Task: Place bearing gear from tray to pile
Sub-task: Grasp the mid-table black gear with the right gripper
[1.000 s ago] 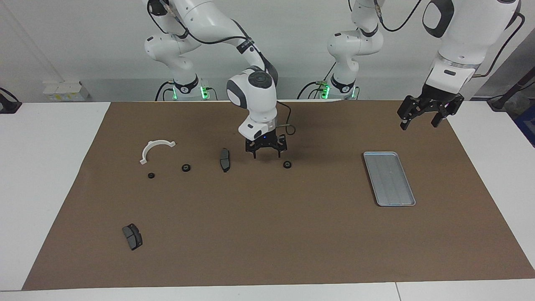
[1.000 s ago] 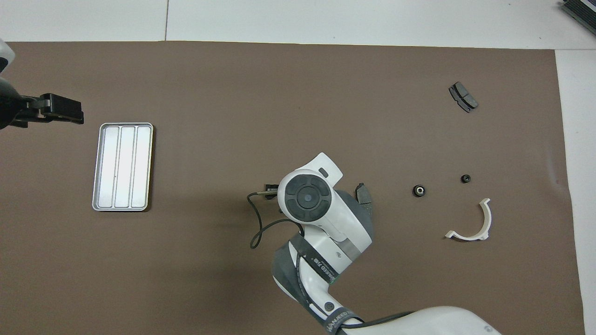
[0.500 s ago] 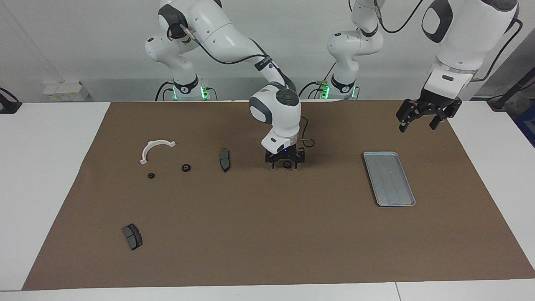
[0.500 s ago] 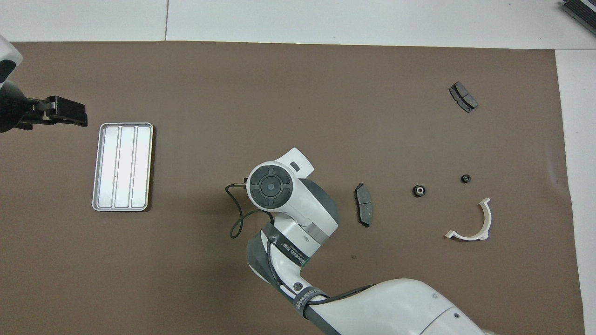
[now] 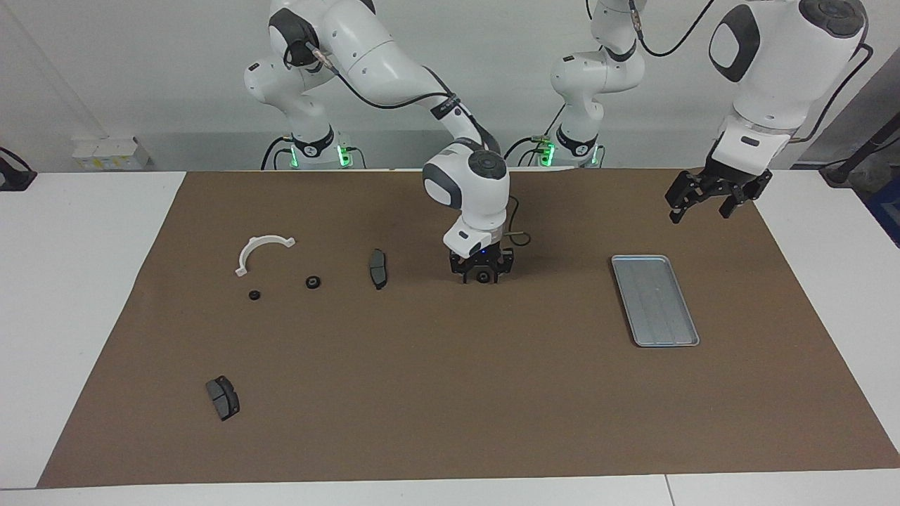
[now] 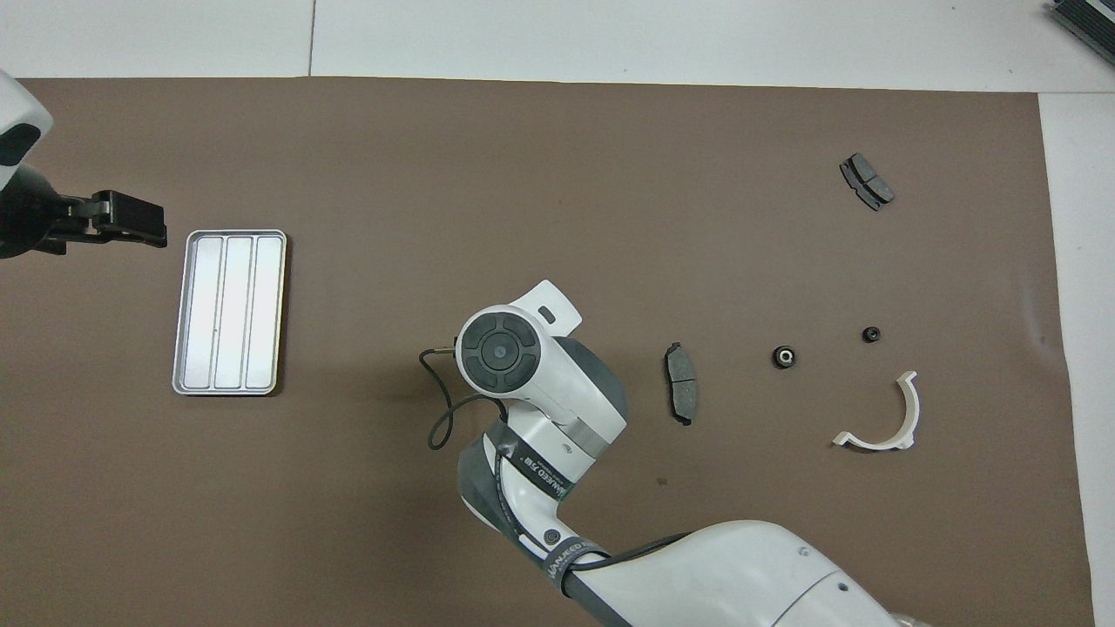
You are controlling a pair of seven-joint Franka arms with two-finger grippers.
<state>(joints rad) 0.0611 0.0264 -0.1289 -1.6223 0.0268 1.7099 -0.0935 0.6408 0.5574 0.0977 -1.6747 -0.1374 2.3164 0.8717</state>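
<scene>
A small black bearing gear (image 5: 483,277) lies on the brown mat, between the tray and the pile. My right gripper (image 5: 483,275) is down at the mat, right around this gear; in the overhead view the right arm's wrist (image 6: 505,348) hides both. The silver tray (image 5: 654,299) (image 6: 228,311) holds nothing. The pile lies toward the right arm's end: a white arc (image 5: 261,249) (image 6: 880,418), two black gears (image 5: 313,282) (image 5: 254,295) and a dark brake pad (image 5: 377,268). My left gripper (image 5: 699,209) (image 6: 139,222) hangs open in the air beside the tray.
A second dark brake pad (image 5: 222,397) (image 6: 866,180) lies apart from the pile, farther from the robots. The brown mat (image 5: 450,393) covers most of the white table. The right arm's cable (image 6: 440,409) loops beside its wrist.
The right gripper has moved from beside the brake pad toward the tray and down over the lone gear. The left gripper has drifted slightly down.
</scene>
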